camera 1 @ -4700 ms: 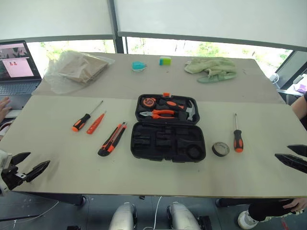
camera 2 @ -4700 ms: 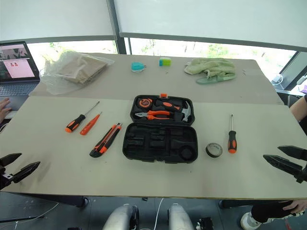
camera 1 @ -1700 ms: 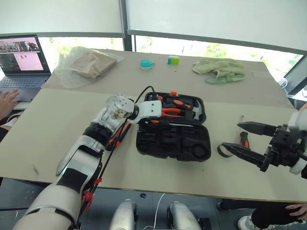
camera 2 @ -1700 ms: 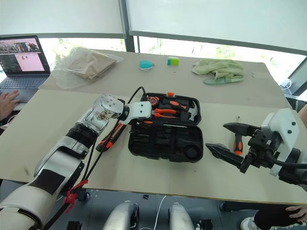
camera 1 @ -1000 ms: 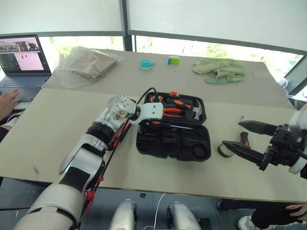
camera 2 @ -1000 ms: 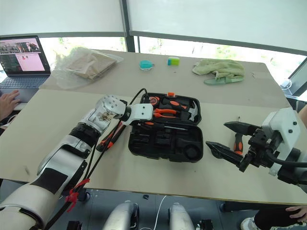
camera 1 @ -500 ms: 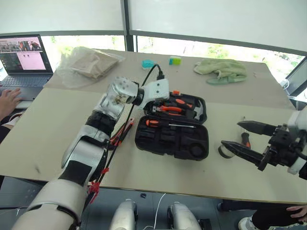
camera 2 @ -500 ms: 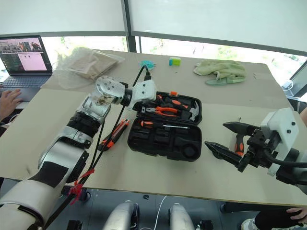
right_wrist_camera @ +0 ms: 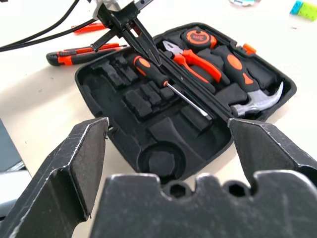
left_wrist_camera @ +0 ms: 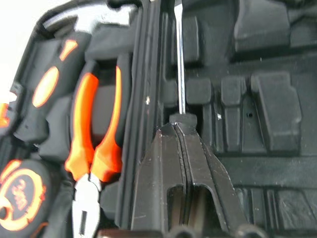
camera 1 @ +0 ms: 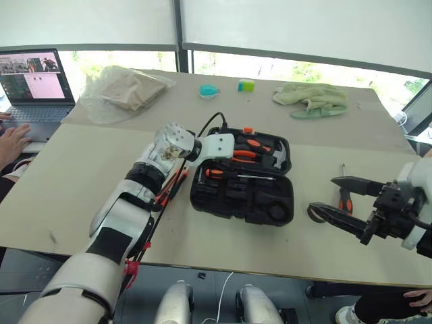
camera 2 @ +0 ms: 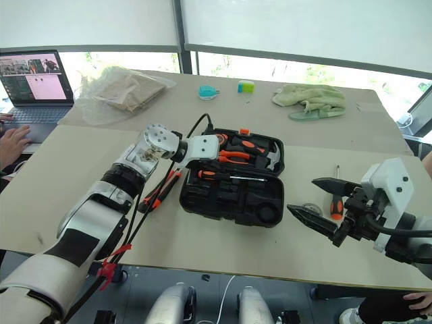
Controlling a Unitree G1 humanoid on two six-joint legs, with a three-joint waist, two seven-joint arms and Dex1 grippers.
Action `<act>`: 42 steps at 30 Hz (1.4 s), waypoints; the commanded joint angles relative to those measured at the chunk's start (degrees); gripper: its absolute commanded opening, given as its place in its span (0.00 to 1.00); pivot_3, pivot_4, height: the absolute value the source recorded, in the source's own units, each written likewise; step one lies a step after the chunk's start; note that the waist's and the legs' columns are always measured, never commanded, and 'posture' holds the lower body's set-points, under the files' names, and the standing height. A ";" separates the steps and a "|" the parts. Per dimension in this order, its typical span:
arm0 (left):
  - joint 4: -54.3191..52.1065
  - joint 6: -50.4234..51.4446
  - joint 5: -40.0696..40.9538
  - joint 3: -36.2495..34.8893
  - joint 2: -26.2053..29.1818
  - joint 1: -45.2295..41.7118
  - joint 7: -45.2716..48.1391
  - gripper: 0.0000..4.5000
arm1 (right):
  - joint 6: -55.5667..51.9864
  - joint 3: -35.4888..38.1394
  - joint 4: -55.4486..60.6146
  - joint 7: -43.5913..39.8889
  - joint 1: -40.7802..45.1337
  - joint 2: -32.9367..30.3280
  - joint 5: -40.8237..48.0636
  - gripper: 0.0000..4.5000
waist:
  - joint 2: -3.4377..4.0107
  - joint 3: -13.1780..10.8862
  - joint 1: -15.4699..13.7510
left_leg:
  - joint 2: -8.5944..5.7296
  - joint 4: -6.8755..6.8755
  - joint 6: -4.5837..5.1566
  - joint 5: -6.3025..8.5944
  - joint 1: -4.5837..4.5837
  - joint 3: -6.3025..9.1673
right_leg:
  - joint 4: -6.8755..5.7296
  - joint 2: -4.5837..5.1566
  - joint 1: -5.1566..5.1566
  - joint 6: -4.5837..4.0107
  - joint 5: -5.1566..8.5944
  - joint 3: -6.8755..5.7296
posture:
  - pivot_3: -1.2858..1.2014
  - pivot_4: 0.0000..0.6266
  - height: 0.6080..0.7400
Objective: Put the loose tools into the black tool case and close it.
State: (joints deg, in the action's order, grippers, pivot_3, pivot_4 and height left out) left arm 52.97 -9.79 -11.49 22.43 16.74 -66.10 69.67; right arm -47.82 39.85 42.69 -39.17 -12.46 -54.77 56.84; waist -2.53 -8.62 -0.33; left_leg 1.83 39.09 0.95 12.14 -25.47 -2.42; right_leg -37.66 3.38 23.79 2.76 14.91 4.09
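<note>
The black tool case (camera 1: 236, 197) lies open at the table's middle. An orange-black screwdriver (camera 1: 217, 173) lies across its near half. My left gripper (right_wrist_camera: 157, 62) is shut, with nothing between its fingers; its tips (left_wrist_camera: 179, 125) sit right at that screwdriver's handle end. The utility knife (camera 2: 160, 190) lies left of the case, partly under my left arm, with an orange screwdriver (right_wrist_camera: 91, 27) beyond it. Right of the case lie the tape roll (camera 1: 316, 213) and another screwdriver (camera 1: 344, 197). My right gripper (camera 1: 322, 194) hovers open above those two.
Pliers (camera 1: 246, 156), a hammer (camera 1: 271, 159) and a tape measure (right_wrist_camera: 198, 36) fill the case's far half. At the back are a plastic bag (camera 1: 125, 91), a green cloth (camera 1: 310, 98) and small teal items (camera 1: 209, 90). A laptop (camera 1: 30, 84) and a person's hand (camera 1: 10, 138) are far left.
The screwdriver went from the table into the case. Half a second ago my left hand was raised above the case's far left corner; it has come back down, shut. The right gripper moved in from the right edge.
</note>
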 commanded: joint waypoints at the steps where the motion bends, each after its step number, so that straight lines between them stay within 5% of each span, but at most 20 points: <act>1: 0.17 -0.86 -1.25 0.75 -0.77 0.47 -0.71 0.01 | 1.08 1.77 1.56 0.54 -0.45 0.51 -0.43 1.00 | 0.00 0.00 -0.05 | 0.00 0.00 0.00 0.00 -0.01 0.01 | 0.01 0.00 0.00 0.00 0.00 0.00 | 0.52 0.24 1.00; 17: 6.99 -7.42 -7.19 3.65 -2.23 -0.47 -7.73 0.01 | 1.33 1.47 1.86 1.26 -0.86 1.42 -0.73 1.00 | 0.03 0.02 -0.38 | 0.00 0.01 0.01 0.00 0.61 -0.01 | 0.13 0.01 -0.79 0.01 0.00 -0.10 | 0.52 0.24 1.00; 21: 6.16 -4.38 -2.15 -0.57 -2.59 -1.69 -4.43 0.01 | 1.48 1.64 1.75 1.86 -1.36 1.79 -1.55 1.00 | 0.02 0.02 -0.38 | -0.01 0.01 0.01 -0.01 0.63 -0.01 | 0.12 0.01 -0.82 0.01 0.00 -0.10 | 0.52 0.24 1.00; 25: -2.30 8.59 11.64 -10.47 -1.27 -1.68 6.36 0.01 | 1.28 2.68 2.16 3.27 -3.98 3.13 -4.23 1.00 | 0.03 0.01 -0.17 | 0.02 0.01 0.02 -0.01 0.40 0.01 | 0.10 -0.01 -0.57 0.01 0.00 -0.10 | 0.52 0.24 1.00; 28: -14.27 26.10 22.00 -15.24 3.36 -0.44 16.54 0.15 | 0.97 6.76 2.53 3.85 -8.69 5.70 -5.84 1.00 | 0.07 -0.01 0.05 | 0.03 -0.01 0.02 -0.01 0.30 0.14 | 0.09 -0.02 -0.48 0.02 0.01 -0.13 | 0.52 0.24 1.00; 32: -32.05 44.88 34.51 -16.61 12.32 2.97 22.81 0.50 | -0.37 18.08 2.67 1.86 -19.47 11.58 -4.17 1.00 | 0.30 0.03 0.74 | 0.05 -0.14 0.02 -0.01 0.28 0.20 | 0.11 -0.02 -0.43 0.01 0.03 -0.14 | 0.52 0.24 1.00; 38: -43.71 50.29 42.48 -13.96 20.12 5.92 22.83 0.96 | 0.70 27.16 0.37 -0.59 -32.44 18.46 -3.67 1.00 | 0.43 0.07 0.50 | 0.10 -0.11 0.01 -0.01 0.65 0.26 | 0.15 0.05 -0.83 0.05 0.13 -0.16 | 0.52 0.24 1.00; 42: -45.12 51.34 43.34 -14.18 20.81 5.54 22.82 0.98 | 1.24 25.37 -1.98 1.20 -32.40 18.45 -5.14 1.00 | 0.44 0.07 0.78 | 0.14 -0.17 0.02 -0.02 1.09 0.23 | 0.38 0.04 -1.28 0.18 0.55 -0.16 | 0.52 0.24 1.00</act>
State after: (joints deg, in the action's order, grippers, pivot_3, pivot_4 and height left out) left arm 9.55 41.02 30.82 8.87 37.24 -59.59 92.33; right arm -48.00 64.81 41.13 -39.02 -45.86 -35.68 52.33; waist -2.09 -8.55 0.45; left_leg 1.98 38.86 0.96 12.13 -24.24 -2.20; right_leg -37.20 3.41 22.37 2.80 15.54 3.93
